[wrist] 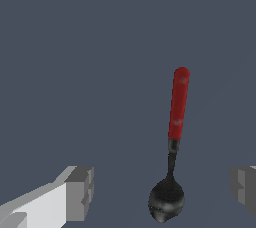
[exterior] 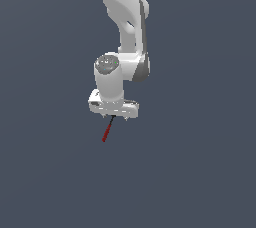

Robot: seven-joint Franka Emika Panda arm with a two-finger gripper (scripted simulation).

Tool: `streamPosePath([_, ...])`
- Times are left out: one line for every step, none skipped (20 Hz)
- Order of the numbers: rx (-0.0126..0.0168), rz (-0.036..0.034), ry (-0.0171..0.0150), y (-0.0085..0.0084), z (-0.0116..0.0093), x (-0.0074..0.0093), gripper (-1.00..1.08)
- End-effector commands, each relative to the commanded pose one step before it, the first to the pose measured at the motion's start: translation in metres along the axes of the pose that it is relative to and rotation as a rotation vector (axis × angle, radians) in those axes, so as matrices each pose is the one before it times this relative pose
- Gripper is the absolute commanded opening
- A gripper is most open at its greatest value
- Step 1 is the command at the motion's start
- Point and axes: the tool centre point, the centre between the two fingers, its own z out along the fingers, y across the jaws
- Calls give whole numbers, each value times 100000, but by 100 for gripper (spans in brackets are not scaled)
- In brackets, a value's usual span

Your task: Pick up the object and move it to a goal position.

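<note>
Red-handled spoon [wrist: 176,122] lying between the wide-open jaws, black bowl nearest them, touching neither finger [wrist: 80,193].

A flat, unbroken slate blue-grey ground [exterior: 200,172] fills the exterior view from 12 o'clock round to 6 o'clock, with no seam, wall line, furniture or window showing anywhere in it. The wrist view shows the same plain blue-grey surface [wrist: 75,47], evenly lit and untextured. Light falls soft and uniform across both views; no clear cast shadow and no horizon mark where floor might meet backdrop
</note>
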Motion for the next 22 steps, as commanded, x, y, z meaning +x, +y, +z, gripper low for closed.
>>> streamPosePath([-451,3079,-517,1345,1787,-348,100])
streamPosePath([-152,909,-182,406,533,-112,100])
streamPosePath([-133,770,-154,346,450,-97,100])
streamPosePath([-112,626,-125,282,367,-81,100])
streamPosePath([-90,490,-97,222,286,-63,100])
streamPosePath([-64,346,-69,156,203,-46,100])
streamPosePath([-39,205,-41,93,122,-28,100])
streamPosePath([-13,67,-13,30,40,-9,100])
streamPosePath([30,-304,-107,-103,-160,0,100])
streamPosePath([0,0,0,0,35,-1,100])
streamPosePath([0,0,0,-1,104,-3,100])
streamPosePath([0,0,0,-2,173,-5,100])
streamPosePath([0,0,0,-3,242,-8,100])
streamPosePath([-6,66,21,35,298,-8,100])
streamPosePath([0,0,0,-5,377,-14,100])
streamPosePath([0,0,0,-6,443,-17,100])
streamPosePath([-6,66,20,33,496,-18,100])
streamPosePath([0,0,0,-7,569,-23,100])
streamPosePath([-7,66,20,32,548,-17,100])
streamPosePath([0,0,0,-7,485,-13,100])
streamPosePath([-6,66,21,33,398,-1,100])
streamPosePath([0,0,0,-6,336,6,100])
